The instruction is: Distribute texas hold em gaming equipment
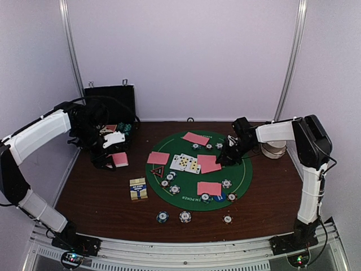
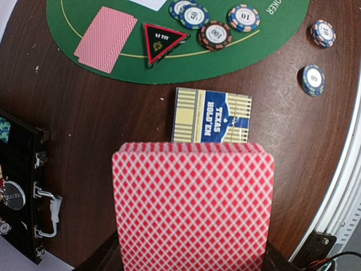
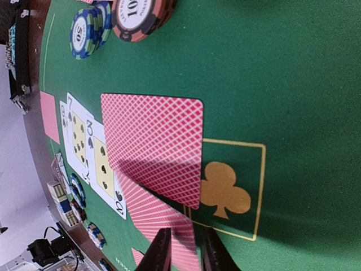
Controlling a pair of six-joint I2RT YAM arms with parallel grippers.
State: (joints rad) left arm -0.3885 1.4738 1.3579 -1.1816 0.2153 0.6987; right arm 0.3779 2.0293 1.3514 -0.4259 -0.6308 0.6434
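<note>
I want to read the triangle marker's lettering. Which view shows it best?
Left wrist: the triangle marker lies close and sharp, lettering facing the camera. Top external shows the triangle marker tiny, unreadable. In the right wrist view I cannot make it out.

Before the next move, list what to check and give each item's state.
1. Grip of left tool on deck: ok, shut on it.
2. Whether right tool is free of its card: cannot tell; the card's near end sits between the fingers.
3. That card flat on the mat: cannot tell; its far end lies under another face-down card.
4. Two face-up cards on the mat: ok.
5. Place of box: ok, on the bare table beside the mat.
6. Stray chips: not ok; three lie on the table, off the mat.
</note>
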